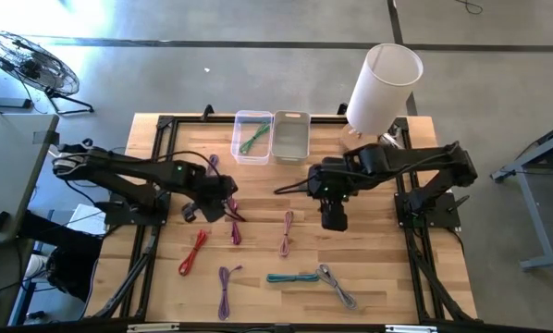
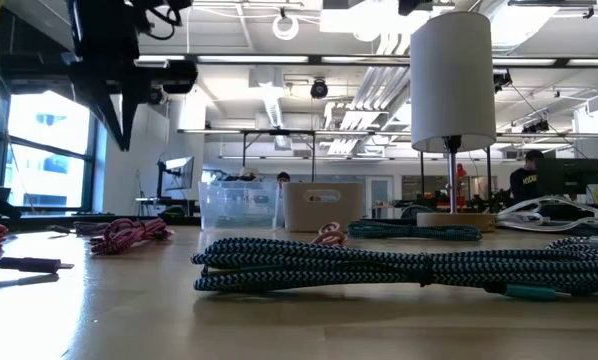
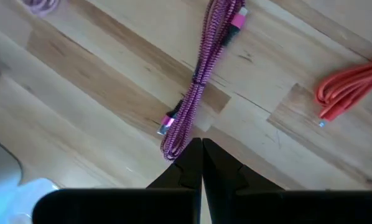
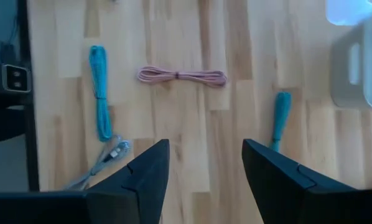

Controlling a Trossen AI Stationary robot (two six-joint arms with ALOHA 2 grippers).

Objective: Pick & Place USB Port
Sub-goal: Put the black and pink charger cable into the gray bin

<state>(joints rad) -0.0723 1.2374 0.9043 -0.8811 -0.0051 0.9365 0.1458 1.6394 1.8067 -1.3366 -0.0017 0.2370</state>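
On your worktop [image 1: 369,277], two bins stand side by side at the far edge, near the middle: the left bin [image 1: 251,136] has a cable in it, the right bin [image 1: 290,135] touches it. A lamp [image 1: 381,85] stands at the far right corner. Several bundled cables lie toward the near edge: one [image 1: 193,252] left of centre, another [image 1: 227,289] nearest the near edge, and a long cable [image 1: 295,277] to its right.

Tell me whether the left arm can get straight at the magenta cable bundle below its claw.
Probably yes. The left claw hangs just above one end of the magenta cable, which lies alone on bare wood with the red cable well aside. The claw is shut, though, so it must open first.
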